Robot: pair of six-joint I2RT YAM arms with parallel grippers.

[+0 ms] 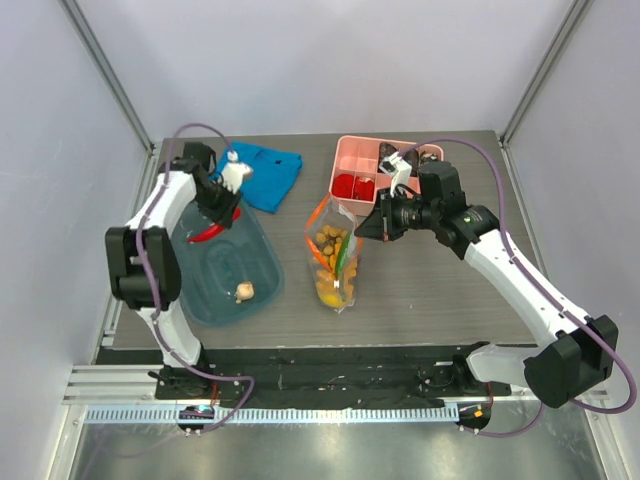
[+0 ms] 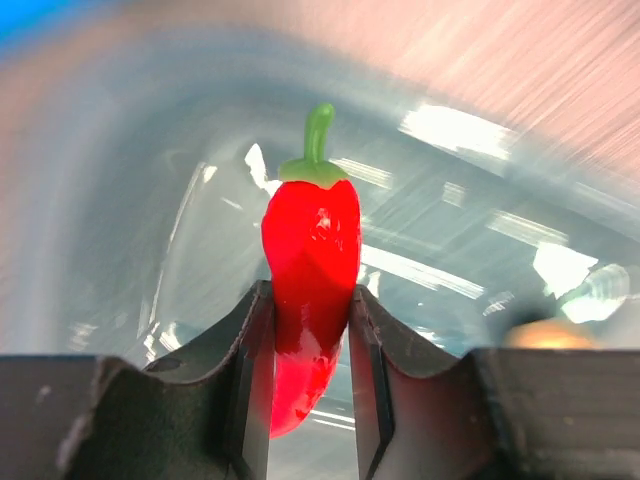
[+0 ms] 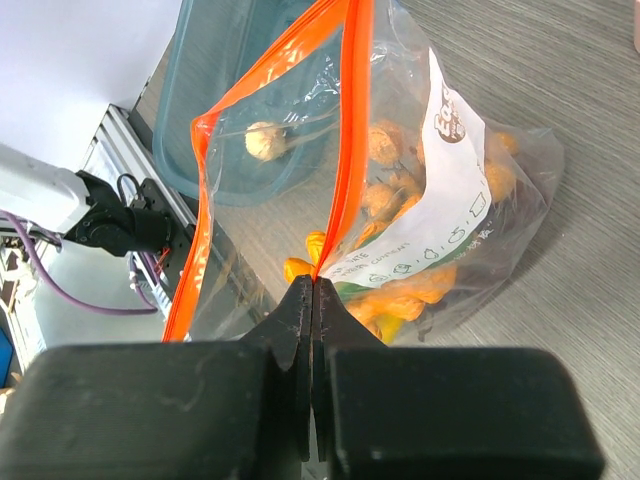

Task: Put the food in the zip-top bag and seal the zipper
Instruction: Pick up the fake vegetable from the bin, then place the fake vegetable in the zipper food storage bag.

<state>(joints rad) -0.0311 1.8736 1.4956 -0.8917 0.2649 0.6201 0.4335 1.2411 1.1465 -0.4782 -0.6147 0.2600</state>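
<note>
My left gripper (image 2: 311, 330) is shut on the red chili (image 2: 312, 270), green stem up, held over the teal tub (image 1: 228, 268); it also shows in the top view (image 1: 207, 232). A beige garlic bulb (image 1: 245, 291) lies in the tub. The clear zip-top bag (image 1: 335, 262) lies mid-table holding orange, yellow and green toy foods. My right gripper (image 3: 314, 285) is shut on the bag's red-orange zipper strip (image 3: 345, 150) at one side of the mouth, which gapes open. The white slider tab is not visible.
A pink divided box (image 1: 375, 175) with dark and red items stands at the back right, close behind my right wrist. A blue cloth (image 1: 268, 172) lies at the back left. The table's near edge (image 1: 330, 345) borders a black rail.
</note>
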